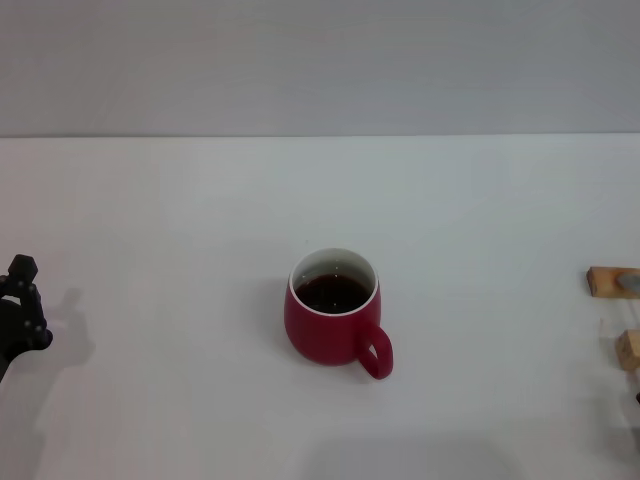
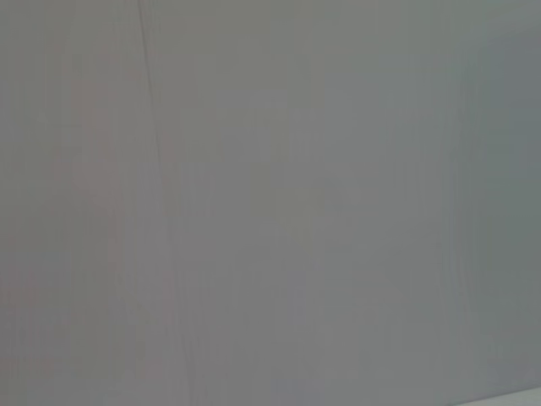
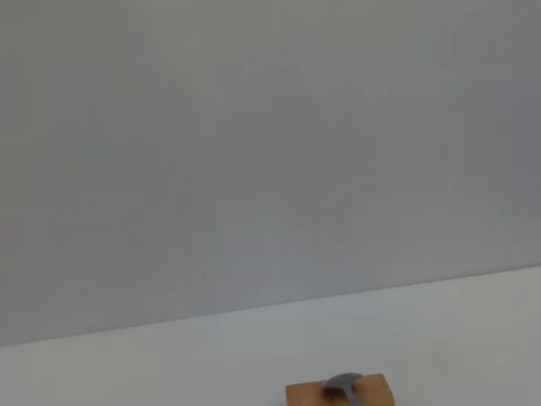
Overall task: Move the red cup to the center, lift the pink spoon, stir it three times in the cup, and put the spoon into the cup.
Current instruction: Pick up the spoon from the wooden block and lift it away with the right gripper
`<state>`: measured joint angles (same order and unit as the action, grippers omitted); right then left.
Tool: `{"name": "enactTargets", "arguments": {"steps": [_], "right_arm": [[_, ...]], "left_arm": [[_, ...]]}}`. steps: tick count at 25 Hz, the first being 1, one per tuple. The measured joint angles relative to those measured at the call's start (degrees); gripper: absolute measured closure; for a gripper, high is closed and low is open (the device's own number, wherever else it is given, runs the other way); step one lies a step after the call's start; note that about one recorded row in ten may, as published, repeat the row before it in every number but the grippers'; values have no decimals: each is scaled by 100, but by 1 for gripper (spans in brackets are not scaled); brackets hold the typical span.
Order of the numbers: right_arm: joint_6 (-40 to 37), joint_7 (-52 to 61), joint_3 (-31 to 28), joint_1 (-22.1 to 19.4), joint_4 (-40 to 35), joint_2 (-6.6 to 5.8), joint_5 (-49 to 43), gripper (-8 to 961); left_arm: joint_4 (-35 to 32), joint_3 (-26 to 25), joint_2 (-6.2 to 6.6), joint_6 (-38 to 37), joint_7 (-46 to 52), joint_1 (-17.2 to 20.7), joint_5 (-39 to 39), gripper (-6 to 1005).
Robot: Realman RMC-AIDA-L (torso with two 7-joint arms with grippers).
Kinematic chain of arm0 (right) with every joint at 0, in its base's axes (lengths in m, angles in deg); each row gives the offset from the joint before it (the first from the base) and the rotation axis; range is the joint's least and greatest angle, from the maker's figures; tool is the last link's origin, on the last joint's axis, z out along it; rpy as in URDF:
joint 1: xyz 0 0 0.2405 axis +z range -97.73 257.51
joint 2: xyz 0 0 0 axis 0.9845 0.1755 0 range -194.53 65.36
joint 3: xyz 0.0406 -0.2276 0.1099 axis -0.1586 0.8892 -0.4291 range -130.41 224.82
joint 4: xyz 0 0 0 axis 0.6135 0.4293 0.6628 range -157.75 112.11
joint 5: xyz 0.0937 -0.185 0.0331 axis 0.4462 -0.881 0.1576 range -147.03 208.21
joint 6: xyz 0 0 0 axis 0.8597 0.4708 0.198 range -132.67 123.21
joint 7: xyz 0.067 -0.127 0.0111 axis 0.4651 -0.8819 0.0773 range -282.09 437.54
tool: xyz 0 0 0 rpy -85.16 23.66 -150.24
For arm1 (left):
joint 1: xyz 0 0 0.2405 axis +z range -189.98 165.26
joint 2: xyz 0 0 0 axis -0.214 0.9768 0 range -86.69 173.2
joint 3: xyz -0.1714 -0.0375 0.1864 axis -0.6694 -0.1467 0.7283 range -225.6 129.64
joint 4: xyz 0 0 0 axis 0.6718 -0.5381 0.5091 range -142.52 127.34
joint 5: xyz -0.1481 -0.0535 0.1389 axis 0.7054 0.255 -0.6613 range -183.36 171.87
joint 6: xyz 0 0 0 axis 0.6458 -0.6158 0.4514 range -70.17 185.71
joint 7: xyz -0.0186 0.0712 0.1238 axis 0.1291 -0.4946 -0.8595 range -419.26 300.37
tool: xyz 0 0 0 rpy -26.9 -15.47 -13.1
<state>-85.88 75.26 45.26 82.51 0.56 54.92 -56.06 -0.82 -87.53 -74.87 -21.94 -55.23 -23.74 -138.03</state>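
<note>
The red cup point(image 1: 333, 322) stands upright near the middle of the white table, its handle toward the front right, with dark liquid inside. Of the pink spoon I see only a small pale rounded end point(image 1: 630, 283) lying on a tan wooden block at the right edge; it also shows in the right wrist view point(image 3: 342, 385). My left gripper point(image 1: 20, 312) is at the far left edge, well away from the cup. My right gripper is out of view. The left wrist view shows only a plain grey surface.
Two tan wooden blocks point(image 1: 608, 281) point(image 1: 629, 349) sit at the right edge of the table point(image 1: 180, 250); one shows in the right wrist view point(image 3: 338, 395). A grey wall rises behind the table's far edge.
</note>
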Motion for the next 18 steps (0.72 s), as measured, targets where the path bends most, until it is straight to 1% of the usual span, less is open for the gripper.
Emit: {"name": "enactTargets", "arguments": {"steps": [18], "right_arm": [[83,0,-35,4,35,2,58,201]], "left_arm": [[-13,0,10,92,0,-52,8,1000]]}}
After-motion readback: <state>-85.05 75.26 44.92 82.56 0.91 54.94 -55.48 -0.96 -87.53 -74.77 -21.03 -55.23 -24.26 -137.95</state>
